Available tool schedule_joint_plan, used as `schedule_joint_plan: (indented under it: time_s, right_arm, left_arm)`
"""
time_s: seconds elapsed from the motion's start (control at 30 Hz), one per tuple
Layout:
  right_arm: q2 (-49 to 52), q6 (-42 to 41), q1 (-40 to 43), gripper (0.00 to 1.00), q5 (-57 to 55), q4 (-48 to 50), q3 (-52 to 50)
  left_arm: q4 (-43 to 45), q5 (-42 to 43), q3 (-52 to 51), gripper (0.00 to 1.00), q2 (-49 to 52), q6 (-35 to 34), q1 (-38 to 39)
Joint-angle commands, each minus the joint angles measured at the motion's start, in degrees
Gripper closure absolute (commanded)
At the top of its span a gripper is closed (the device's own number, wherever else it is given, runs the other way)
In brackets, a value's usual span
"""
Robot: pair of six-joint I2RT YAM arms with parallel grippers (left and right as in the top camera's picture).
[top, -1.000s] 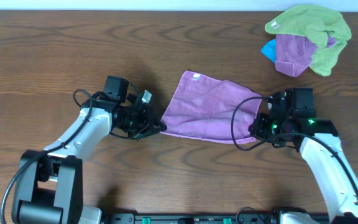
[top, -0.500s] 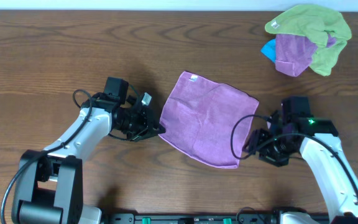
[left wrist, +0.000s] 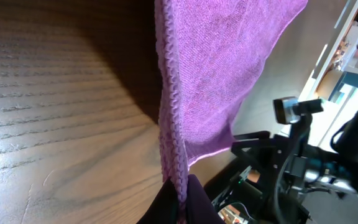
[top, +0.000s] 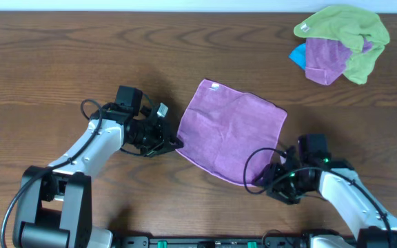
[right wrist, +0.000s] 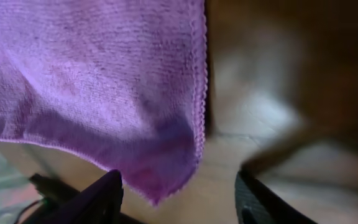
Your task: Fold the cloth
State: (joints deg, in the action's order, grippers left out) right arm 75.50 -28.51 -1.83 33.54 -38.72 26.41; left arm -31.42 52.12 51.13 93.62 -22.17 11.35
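Note:
The purple cloth (top: pixel 229 138) lies spread flat in the middle of the table, with a small white tag (top: pixel 216 86) at its far corner. My left gripper (top: pixel 173 142) is shut on the cloth's left corner. In the left wrist view the stitched hem (left wrist: pixel 168 106) runs down into the closed fingers (left wrist: pixel 194 208). My right gripper (top: pixel 267 182) is at the cloth's near corner and open. In the right wrist view that corner (right wrist: pixel 160 183) hangs loose between the two spread fingers (right wrist: pixel 98 199).
A heap of cloths sits at the far right of the table: a green one (top: pixel 350 27) over a purple one (top: pixel 324 60) and a blue one (top: pixel 298 55). The table's front edge and the arm bases lie just below my right gripper.
My right gripper pulled its corner of the cloth toward the front edge and leftward, spreading the cloth wider, and now stands open around that corner. The left gripper has barely moved.

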Motion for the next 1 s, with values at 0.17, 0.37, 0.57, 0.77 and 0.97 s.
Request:
schedule_joint_plan:
  time_s: [0.17, 0.37, 0.57, 0.77, 0.97]
  right_arm:
    - [-0.20, -7.74, -1.27, 0.52, 2.69, 8.33, -3.34]
    - [-0.20, -8.72, -1.90, 0.99, 0.70, 10.08, -4.00]
    - [-3.39, -5.75, -1.57, 0.99, -0.61, 8.94, -0.76]
    - [-10.80, -4.17, -1.57, 0.99, -5.44, 2.97, 4.90]
    - [-12.98, -4.22, -1.57, 0.99, -8.81, 3.28, 7.69]
  left_arm:
    - [-0.28, -0.17, 0.02, 0.94, -0.76, 1.20, -0.07]
    - [-0.63, -0.17, 0.02, 0.94, -0.76, 1.33, -0.09]
    - [-3.34, -0.04, 0.04, 0.94, -0.81, 1.55, -0.07]
    - [-8.79, -0.07, 0.04, 0.94, -3.10, 4.22, -0.09]
    - [-7.34, -3.43, 0.04, 0.94, -8.70, 2.08, -0.07]
